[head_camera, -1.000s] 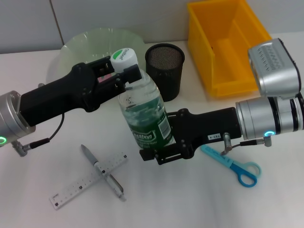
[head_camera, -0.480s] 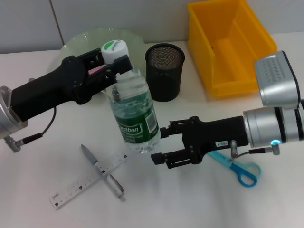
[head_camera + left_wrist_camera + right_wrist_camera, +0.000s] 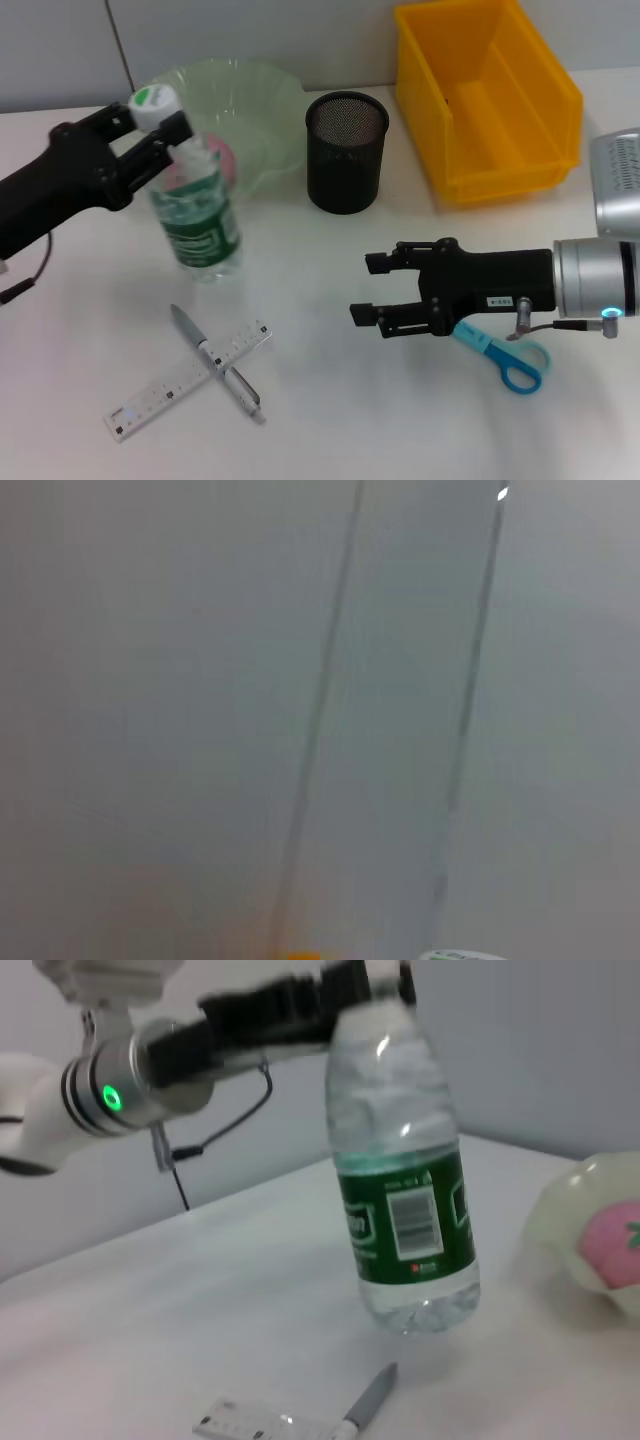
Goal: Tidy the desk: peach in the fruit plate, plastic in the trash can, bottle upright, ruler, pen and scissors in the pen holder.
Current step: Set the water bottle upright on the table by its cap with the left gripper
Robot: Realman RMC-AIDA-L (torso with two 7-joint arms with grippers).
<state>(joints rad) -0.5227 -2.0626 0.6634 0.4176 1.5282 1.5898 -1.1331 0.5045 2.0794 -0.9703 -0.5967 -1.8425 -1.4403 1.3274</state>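
We pinch the white cap of the clear green-labelled water bottle point(image 3: 198, 215) with our left gripper point(image 3: 155, 128) to carry it left through the air past the pale green fruit plate point(image 3: 262, 95), while our right gripper point(image 3: 381, 290) hangs open above the desk.

Around the mesh pen holder point(image 3: 346, 150): bare surface point(image 3: 330, 400) in front; fruit plate point(image 3: 262, 110) and yellow bin point(image 3: 485, 95) flank it closely.
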